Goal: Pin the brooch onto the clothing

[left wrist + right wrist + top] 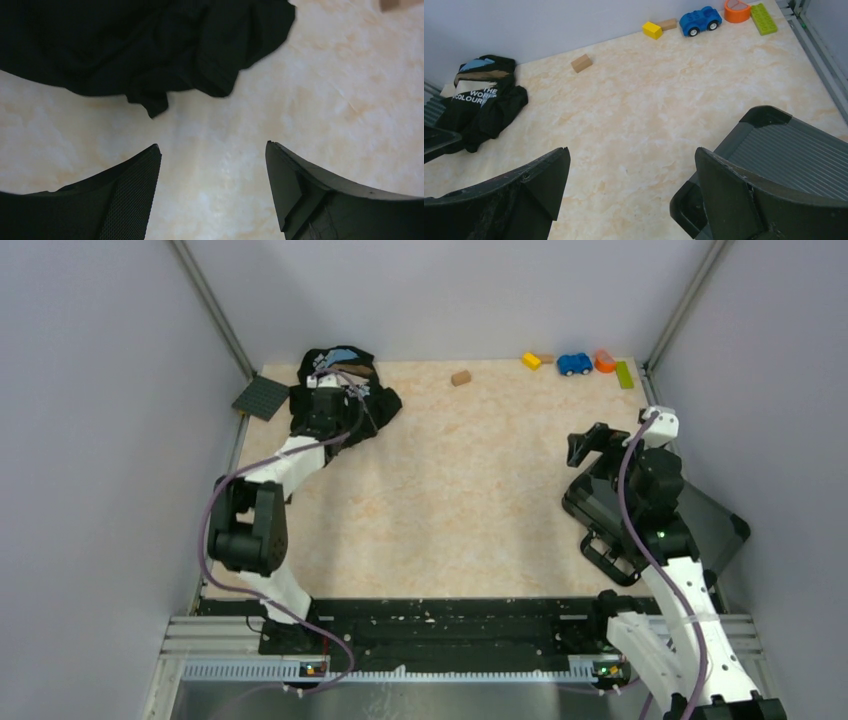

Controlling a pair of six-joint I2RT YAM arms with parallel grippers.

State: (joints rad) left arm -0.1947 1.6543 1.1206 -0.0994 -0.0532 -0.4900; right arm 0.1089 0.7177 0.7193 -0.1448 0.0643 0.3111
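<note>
The clothing, a black T-shirt (380, 405) with blue, brown and white print, lies crumpled in the far left corner. It also shows in the left wrist view (150, 45) and the right wrist view (479, 100). My left gripper (340, 405) hovers at the shirt. In its own view (212, 150) it is open and empty, with bare tabletop between the fingers and the shirt's edge just ahead. My right gripper (592, 448) is open and empty (631, 155) above the left edge of a dark grey hard case (794, 150). The brooch is not in view.
A dark grey baseplate (262, 397) lies left of the shirt. A wooden block (461, 378) sits at the back middle. A yellow block (531, 361), blue toy car (574, 363), orange ring (604, 361) and green brick (625, 374) line the far right. The hard case (700, 530) lies at the right edge.
</note>
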